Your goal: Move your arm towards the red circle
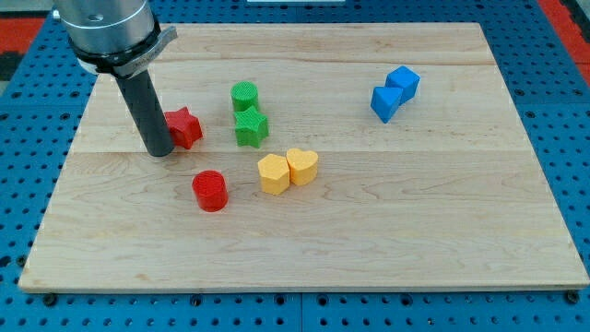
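Note:
The red circle (210,191), a short red cylinder, stands on the wooden board (387,221) left of centre. My tip (159,152) rests on the board up and to the left of it, about a block's width away. The dark rod rises from the tip to the grey arm head at the view's top left. A red star block (183,126) sits just right of the rod, touching it or nearly so.
A green cylinder (244,96) and a green star (251,126) sit close together right of the red star. A yellow hexagon (273,173) and a yellow heart (302,166) touch near the centre. Two blue blocks (395,92) sit at the upper right.

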### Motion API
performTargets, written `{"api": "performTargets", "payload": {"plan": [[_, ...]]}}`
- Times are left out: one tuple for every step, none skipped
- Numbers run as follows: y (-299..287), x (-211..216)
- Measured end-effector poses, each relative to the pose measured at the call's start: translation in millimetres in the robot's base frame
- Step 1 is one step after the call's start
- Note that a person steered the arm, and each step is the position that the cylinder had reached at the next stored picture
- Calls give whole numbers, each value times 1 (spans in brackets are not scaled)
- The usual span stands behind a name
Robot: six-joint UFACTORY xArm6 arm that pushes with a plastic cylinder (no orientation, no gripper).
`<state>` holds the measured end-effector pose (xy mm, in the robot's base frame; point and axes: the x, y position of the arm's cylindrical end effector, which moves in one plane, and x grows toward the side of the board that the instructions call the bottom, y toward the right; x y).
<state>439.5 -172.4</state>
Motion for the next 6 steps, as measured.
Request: {"api": "performTargets", "payload": {"plan": [[25,-11],[42,-6],[-13,18],[-42,33],[-51,69],[-26,125]]}}
